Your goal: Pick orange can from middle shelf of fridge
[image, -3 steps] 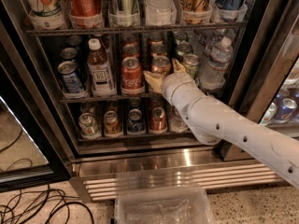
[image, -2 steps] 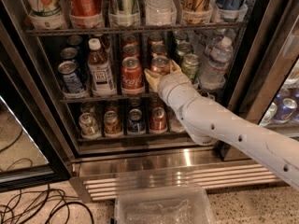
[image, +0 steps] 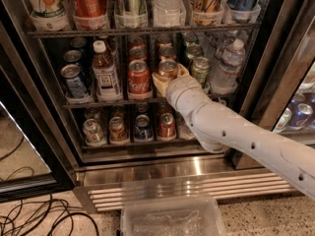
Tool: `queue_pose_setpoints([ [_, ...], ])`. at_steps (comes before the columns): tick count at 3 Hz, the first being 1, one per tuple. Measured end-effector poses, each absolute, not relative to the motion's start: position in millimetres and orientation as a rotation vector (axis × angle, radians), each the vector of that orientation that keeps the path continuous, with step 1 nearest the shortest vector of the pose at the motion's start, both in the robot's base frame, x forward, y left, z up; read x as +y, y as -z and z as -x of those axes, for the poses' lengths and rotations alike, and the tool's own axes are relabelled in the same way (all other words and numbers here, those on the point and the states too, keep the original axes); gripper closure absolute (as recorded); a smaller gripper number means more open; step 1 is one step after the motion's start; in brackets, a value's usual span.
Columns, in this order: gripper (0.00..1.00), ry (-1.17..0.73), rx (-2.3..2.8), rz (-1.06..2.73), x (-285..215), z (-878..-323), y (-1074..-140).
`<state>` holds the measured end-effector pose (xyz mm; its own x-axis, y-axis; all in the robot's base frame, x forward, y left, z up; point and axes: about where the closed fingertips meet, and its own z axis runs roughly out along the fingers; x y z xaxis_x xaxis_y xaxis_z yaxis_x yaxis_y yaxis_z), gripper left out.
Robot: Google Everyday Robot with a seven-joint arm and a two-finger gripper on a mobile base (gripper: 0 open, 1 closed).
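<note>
The orange can (image: 167,68) stands on the middle shelf (image: 98,103) of the fridge (image: 275,82), in the front row between a red Coca-Cola can (image: 139,77) and a green can (image: 200,69). My gripper (image: 168,81) is inside the fridge at the orange can's lower body and hides it, so only the can's top and upper side show. My white arm (image: 231,132) reaches in from the lower right.
A blue can (image: 75,80), a brown bottle (image: 104,73) and a water bottle (image: 226,67) share the middle shelf. More cans stand on the rack below (image: 142,127). The open glass door (image: 19,146) is at left. A clear plastic bin (image: 172,220) and cables (image: 29,218) lie on the floor.
My arm has edged slightly deeper into the shelf, bringing the gripper closer around the orange can. The can stays in its place.
</note>
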<state>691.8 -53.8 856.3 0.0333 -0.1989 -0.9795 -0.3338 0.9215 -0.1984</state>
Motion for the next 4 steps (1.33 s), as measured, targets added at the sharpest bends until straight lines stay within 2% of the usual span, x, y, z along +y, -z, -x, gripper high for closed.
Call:
queue_pose_setpoints([
  [1,1.00,-0.157,1.528,0.459,-55,-690,-866],
  [4,1.00,-0.429,1.425,0.549,-64,-659,-916],
])
